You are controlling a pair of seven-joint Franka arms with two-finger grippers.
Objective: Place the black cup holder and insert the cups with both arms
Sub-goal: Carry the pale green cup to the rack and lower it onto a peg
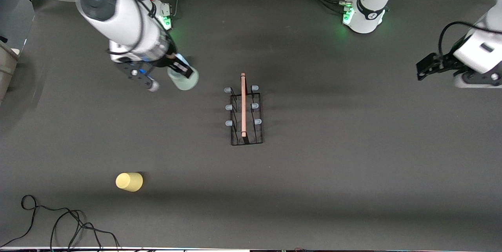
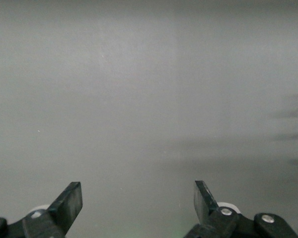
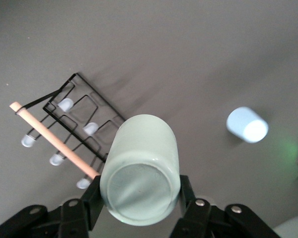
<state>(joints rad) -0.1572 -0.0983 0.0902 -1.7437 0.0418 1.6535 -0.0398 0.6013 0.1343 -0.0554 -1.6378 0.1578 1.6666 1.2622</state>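
Right hand (image 1: pixel 178 72) is up in the air toward the right arm's end of the counter (image 1: pixel 353 165), fingers clamped on the pale green cup (image 1: pixel 184 79). In the right wrist view the pale green cup (image 3: pixel 141 168) sits between the two fingers (image 3: pixel 89 201) with its flat closed base toward the camera; the fingers press its sides. Black cup holder (image 1: pixel 245 116) stands upright on the counter about mid-length, apart from both hands; its wooden rod handle (image 1: pixel 243 105) runs from the robots' side toward the front camera, three pale blue pegs on each side, all six bare. From the right wrist the black cup holder (image 3: pixel 72 131) shows past the held cup, and the light blue cup (image 3: pixel 247 125) lies on the counter. In the front view the light blue cup is mostly hidden by the right arm. Yellow cup (image 1: pixel 129 181) stands upside down on the counter, nearer the front camera than the holder and toward the right arm's end, well apart from the holder. Left hand (image 1: pixel 425 67) waits in the air at the left arm's end of the counter; the left wrist view shows its fingers (image 2: pixel 69 203) spread wide with nothing between them.
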